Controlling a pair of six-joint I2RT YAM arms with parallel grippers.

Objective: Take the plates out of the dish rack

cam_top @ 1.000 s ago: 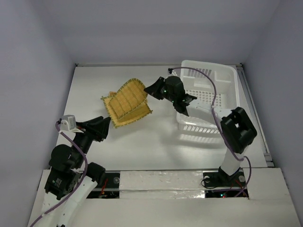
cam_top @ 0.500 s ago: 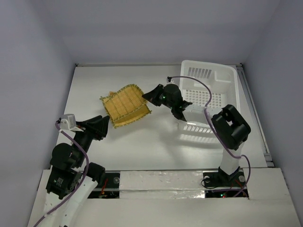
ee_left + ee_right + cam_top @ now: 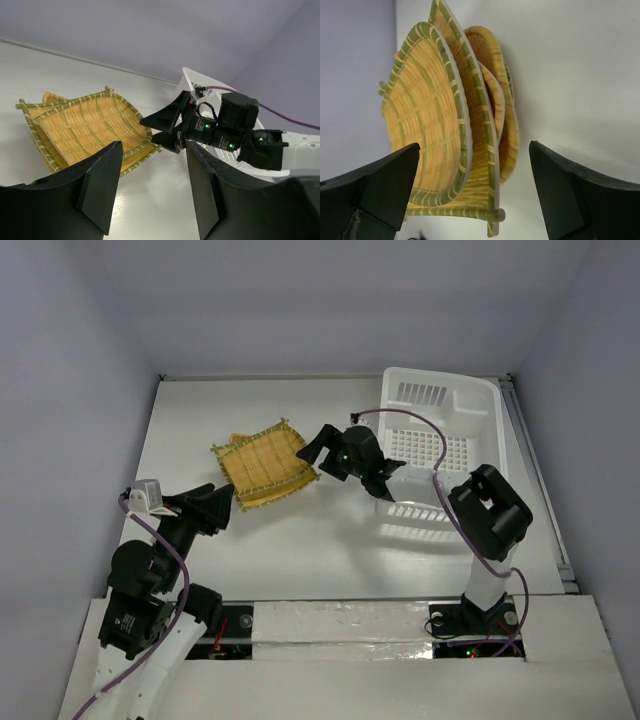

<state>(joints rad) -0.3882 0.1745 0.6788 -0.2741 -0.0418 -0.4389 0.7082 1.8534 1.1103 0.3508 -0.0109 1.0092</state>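
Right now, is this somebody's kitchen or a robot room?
Probably a robot test booth, not a kitchen: plain pale walls box in a white table, and two black robot arms stand by a white slatted plastic dish rack and tan woven plates.

Woven plates [image 3: 264, 462] stacked — at least four — left of the white dish rack [image 3: 432, 445].

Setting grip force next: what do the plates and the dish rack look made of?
The plates: woven bamboo or rattan by the look, matte tan strands with green bound rims. The dish rack: likely moulded white plastic, smooth, slatted walls.
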